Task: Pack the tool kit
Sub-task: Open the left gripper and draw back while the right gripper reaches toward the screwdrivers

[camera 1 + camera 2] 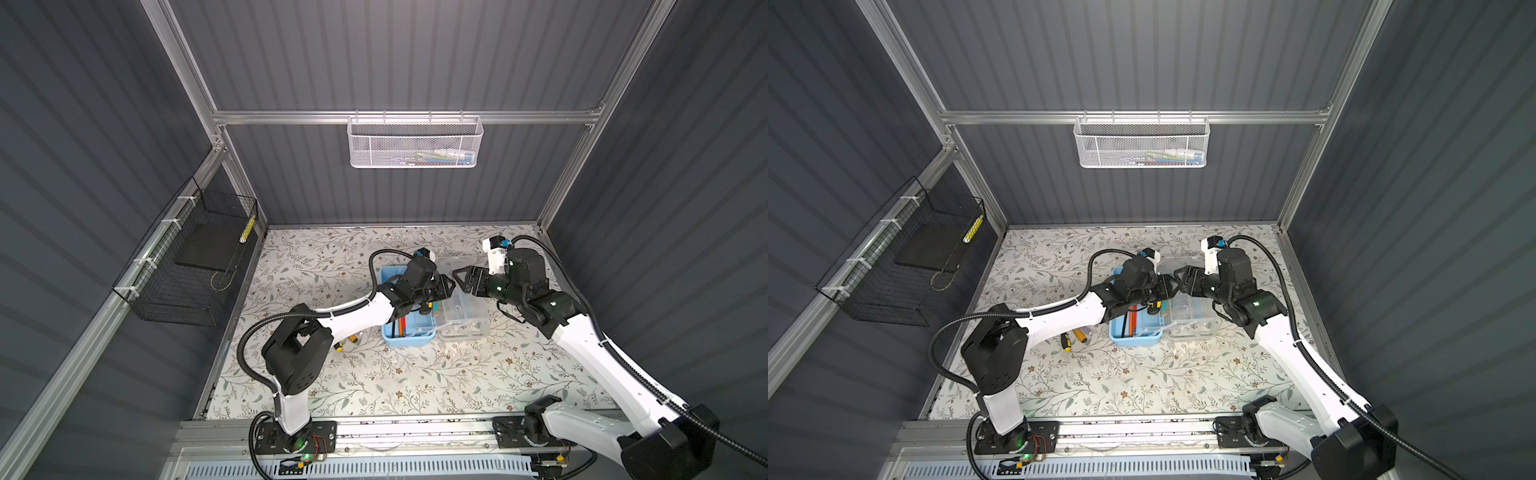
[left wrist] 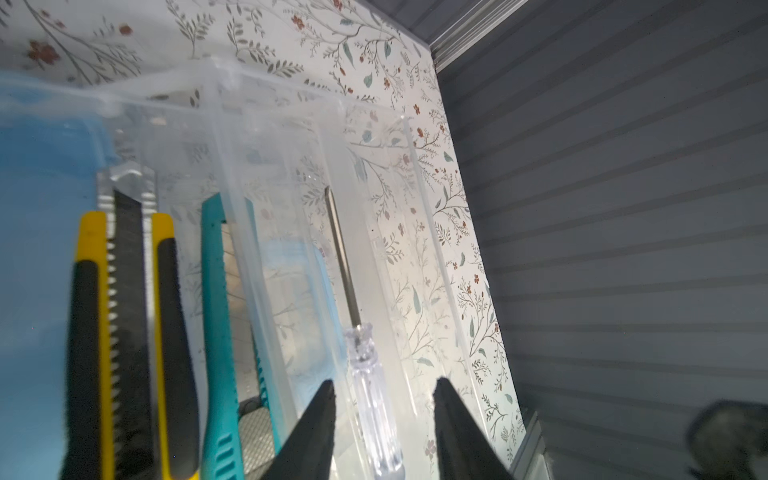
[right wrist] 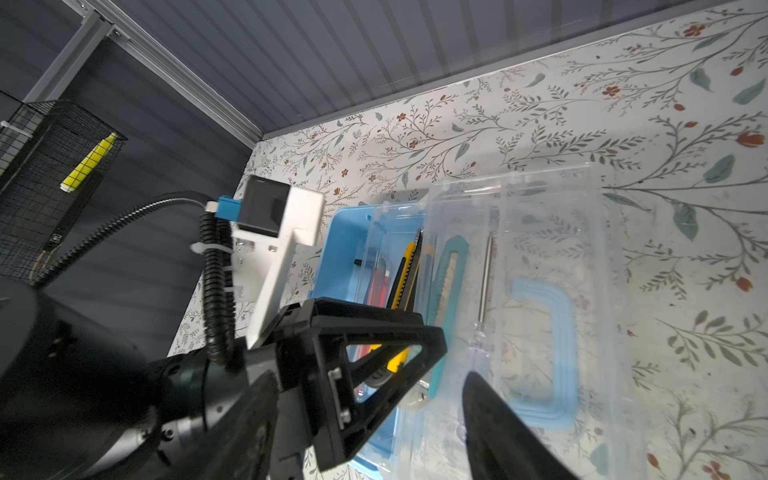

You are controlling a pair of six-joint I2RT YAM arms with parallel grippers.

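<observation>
Box first: the light-blue tool box [image 1: 409, 340] sits open near the middle of the table [image 1: 374, 386], its clear lid [image 1: 463, 318] laid flat just beside it on the right arm's side. Inside the box, a yellow-black utility knife [image 2: 124, 291] and a teal knife [image 2: 216, 332] lie side by side, with orange-red sticks [image 1: 402, 324] next to them, too small to name. In the upturned lid lies a clear-handled screwdriver [image 2: 376, 399], and the blue handle [image 3: 557, 353] shows through the plastic.

Left gripper [image 2: 385, 382] hovers right over that screwdriver, jaws parted with a gap on both sides of the handle, gripping nothing. Right gripper [image 1: 460, 281] faces it from across the lid, jaws spread wide and empty too.

Two yellow-black screwdrivers [image 1: 1073, 337] lie loose on the table beside the box, partly tucked under the left arm. Up on the back rail, the white mesh basket [image 1: 415, 143] holds something colourful, but the mesh blurs it. On the left wall, the black wire basket [image 1: 187, 270] carries a dark flat slab [image 1: 205, 247] and a yellow striped stick [image 1: 248, 227]. Much of the box's far end is hidden behind the left wrist.

Floral-print table, grey ribbed walls [image 1: 415, 54], aluminium frame [image 1: 291, 117] all round.
</observation>
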